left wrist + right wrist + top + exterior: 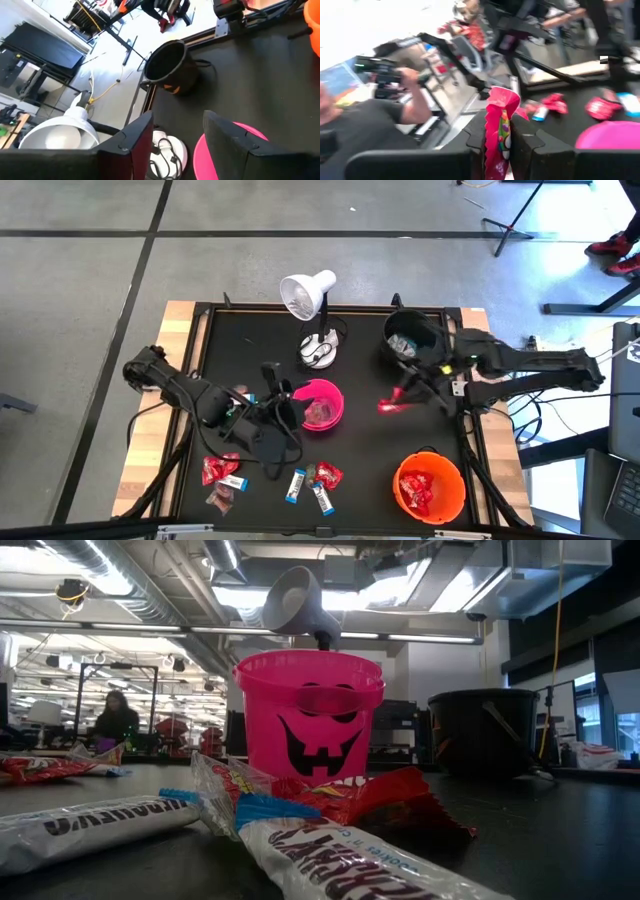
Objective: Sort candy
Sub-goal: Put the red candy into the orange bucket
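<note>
Black matte counter (360, 440), framed by pale wood edges. White lamp (308, 294) at the far edge: bell-shaped shade, round base wound with cord. Black bucket (412, 338) at the far right, round and open, pale wrappers inside. Orange bucket (429, 485) at the near right, smooth plastic, red packets heaped inside. Pink bucket (322, 404) at the centre, glossy translucent plastic with a black jack-o'-lantern grin on its side, wrapped sweets inside.

Left hand (284, 402) just beside the pink bucket's rim, blunt dark fingers (131, 145) standing apart with nothing between them. Right hand (408, 392) between the black bucket and the pink one, fingers pressed together on a red packet (499, 131): shiny, crinkled foil, upright in the grip, crimped top flaring above the fingertips.

Loose candy (268, 478) scattered on the near left of the counter: crumpled red packets, slim white-and-blue bars, one dark brown piece. All flat on the surface, some touching.
</note>
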Controlling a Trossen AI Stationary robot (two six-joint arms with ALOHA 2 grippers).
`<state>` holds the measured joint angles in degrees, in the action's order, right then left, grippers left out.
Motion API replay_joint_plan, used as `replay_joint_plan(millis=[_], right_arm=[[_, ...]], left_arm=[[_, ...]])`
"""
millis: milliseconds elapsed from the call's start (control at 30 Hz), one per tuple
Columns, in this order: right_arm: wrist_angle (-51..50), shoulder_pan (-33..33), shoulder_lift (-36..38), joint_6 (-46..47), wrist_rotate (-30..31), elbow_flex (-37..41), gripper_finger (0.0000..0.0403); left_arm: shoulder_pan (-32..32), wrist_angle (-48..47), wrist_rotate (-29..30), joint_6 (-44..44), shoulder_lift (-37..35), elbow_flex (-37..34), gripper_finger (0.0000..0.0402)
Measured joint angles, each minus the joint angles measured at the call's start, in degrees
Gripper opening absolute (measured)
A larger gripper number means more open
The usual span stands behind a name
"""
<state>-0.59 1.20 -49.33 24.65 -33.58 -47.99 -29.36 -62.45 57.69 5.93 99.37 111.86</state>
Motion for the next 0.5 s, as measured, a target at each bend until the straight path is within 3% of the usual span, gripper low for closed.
replay_joint_plan(millis=[200,500], right_arm=[[-0.6,10.6,3.8,-0.7,6.4,0.0,0.0057],[-16.8,27.1,6.1,1.8,27.7,-0.8,0.0059]], left_arm=[[0.4,0.1,-0.2,2.7,0.0,-3.4,0.0165],[2.6,0.1,-0.3,5.8,0.0,-7.5,0.0165]])
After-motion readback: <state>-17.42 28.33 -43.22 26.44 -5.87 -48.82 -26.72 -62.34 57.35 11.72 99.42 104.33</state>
